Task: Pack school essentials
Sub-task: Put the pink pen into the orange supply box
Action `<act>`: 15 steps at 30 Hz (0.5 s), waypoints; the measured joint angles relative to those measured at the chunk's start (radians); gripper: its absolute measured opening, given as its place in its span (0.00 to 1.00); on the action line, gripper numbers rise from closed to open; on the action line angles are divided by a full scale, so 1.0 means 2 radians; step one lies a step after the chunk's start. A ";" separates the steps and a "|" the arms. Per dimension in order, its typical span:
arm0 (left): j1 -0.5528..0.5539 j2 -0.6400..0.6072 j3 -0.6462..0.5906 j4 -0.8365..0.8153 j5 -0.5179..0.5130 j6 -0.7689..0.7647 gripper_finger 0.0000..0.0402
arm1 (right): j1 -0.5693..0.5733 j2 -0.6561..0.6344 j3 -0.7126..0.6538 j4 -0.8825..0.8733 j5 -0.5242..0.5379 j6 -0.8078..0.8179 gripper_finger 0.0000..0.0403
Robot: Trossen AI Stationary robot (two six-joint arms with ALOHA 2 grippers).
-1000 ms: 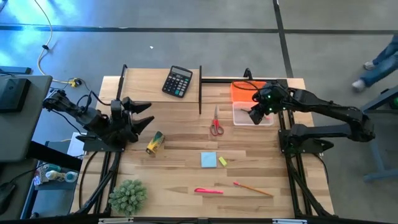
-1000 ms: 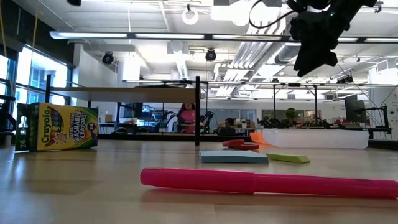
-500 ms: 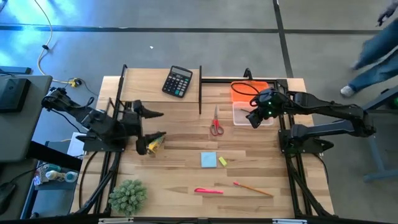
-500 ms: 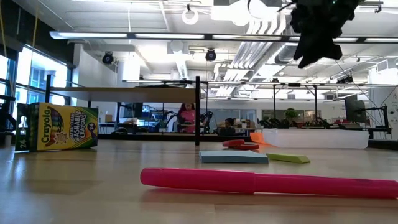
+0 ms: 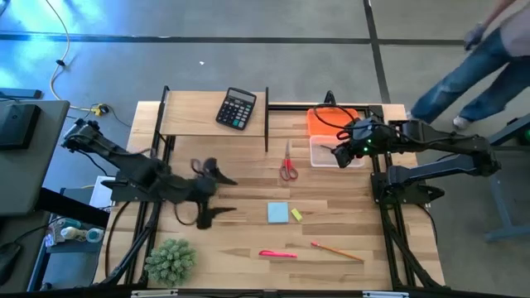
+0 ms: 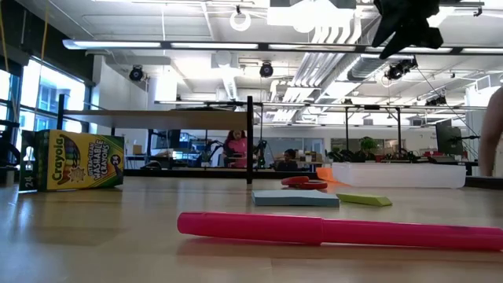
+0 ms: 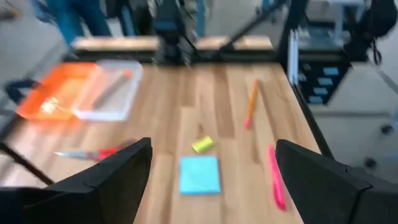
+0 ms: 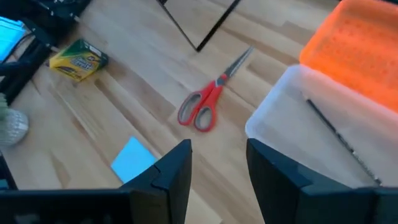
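Left tool (image 5: pixel 209 192), fingers spread wide and empty, hangs over the wooden surface (image 5: pixel 248 190) near its left side, above the spot where the crayon box (image 6: pixel 72 161) stands. Right tool (image 5: pixel 338 152), fingers parted and empty, hovers over the clear tray (image 5: pixel 335 154) beside the orange lid (image 5: pixel 325 118). Red-handled scissors (image 5: pixel 287 163) lie just left of the tray. Blue note pad (image 5: pixel 277 213) and small yellow block (image 5: pixel 296 214) sit side by side mid-surface. Pink pen (image 5: pixel 277 254) and pencil (image 5: pixel 336 251) lie near the front edge. Calculator (image 5: pixel 236 108) rests on the rear shelf; spiky plant (image 5: pixel 171 261) at front left.
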 joint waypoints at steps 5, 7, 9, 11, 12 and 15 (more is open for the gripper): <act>0.000 0.057 0.001 0.003 0.043 -0.024 0.82 | 0.022 0.008 -0.008 -0.007 0.004 0.016 0.36; 0.000 0.079 0.001 0.006 0.062 -0.038 0.82 | 0.031 0.016 -0.008 -0.006 0.013 0.016 0.36; 0.000 0.099 0.001 0.012 0.077 -0.045 0.82 | 0.037 0.025 -0.008 -0.004 0.025 0.022 0.36; 0.000 0.118 0.001 0.020 0.092 -0.050 0.82 | 0.043 0.036 -0.008 0.002 0.030 0.025 0.36; 0.000 0.127 0.001 0.025 0.096 -0.052 0.82 | 0.044 0.043 -0.008 0.004 0.031 0.025 0.36; 0.000 0.154 0.001 0.041 0.109 -0.065 0.82 | 0.050 0.062 -0.008 0.009 0.032 0.025 0.36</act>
